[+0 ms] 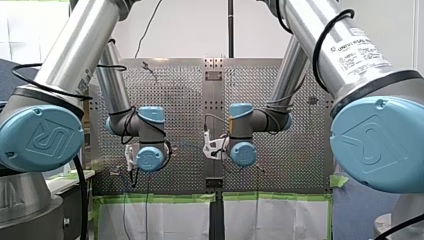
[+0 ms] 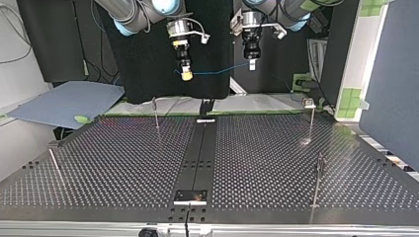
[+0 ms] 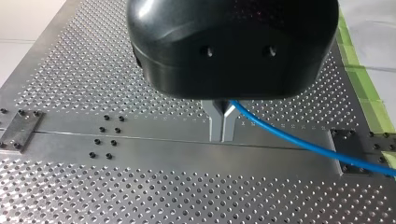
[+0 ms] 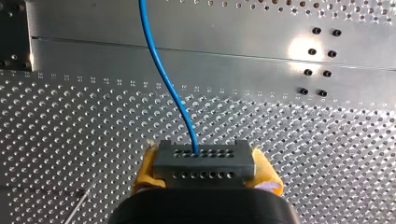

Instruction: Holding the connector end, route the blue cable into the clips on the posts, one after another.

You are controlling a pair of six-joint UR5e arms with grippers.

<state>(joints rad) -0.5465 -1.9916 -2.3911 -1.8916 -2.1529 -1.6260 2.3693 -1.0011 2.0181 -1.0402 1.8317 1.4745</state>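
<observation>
Hanging in the air between the two grippers, the blue cable (image 2: 217,72) sagged slightly above the far edge of the perforated table (image 2: 123,158) in the top view. It touched nothing on the table.

The right gripper (image 4: 204,164) was clamped on the connector (image 4: 204,157), a dark grey block with rows of small holes. Its yellow pads (image 4: 144,172) pressed against both sides of the block. From the top face of that block the cable ran away ahead of the gripper, over the table's plain middle strip.

The left gripper (image 3: 222,126) had its metal fingers (image 3: 215,122) pinched together on the cable further along. The blue line left them sideways and sloped off toward the table's taped edge.

Thin posts (image 2: 155,112) stood upright on the table, well apart from each other and from both grippers. The cable lay in none of them. I could make out small clips on several posts, on both sides of the top view.
</observation>
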